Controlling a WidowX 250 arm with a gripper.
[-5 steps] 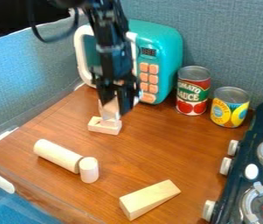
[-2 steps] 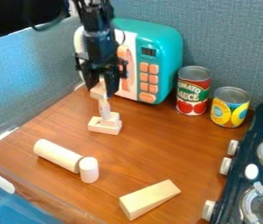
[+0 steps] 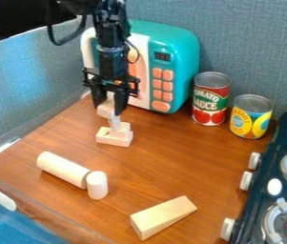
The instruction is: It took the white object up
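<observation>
From here I see the gripper pinching a pale block, just above the upright white piece.

Pale glare spreads across the blue partition left of the toy microwave, while the area beyond, up and left of the toy microwave, is nearly black; the tabletop below it is brightly lit, with soft shadows

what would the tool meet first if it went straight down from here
Probably the small white piece above the stacked wooden blocks, met by the pale block that the tool holds. Depth is unclear here, so the two may already touch.
</observation>
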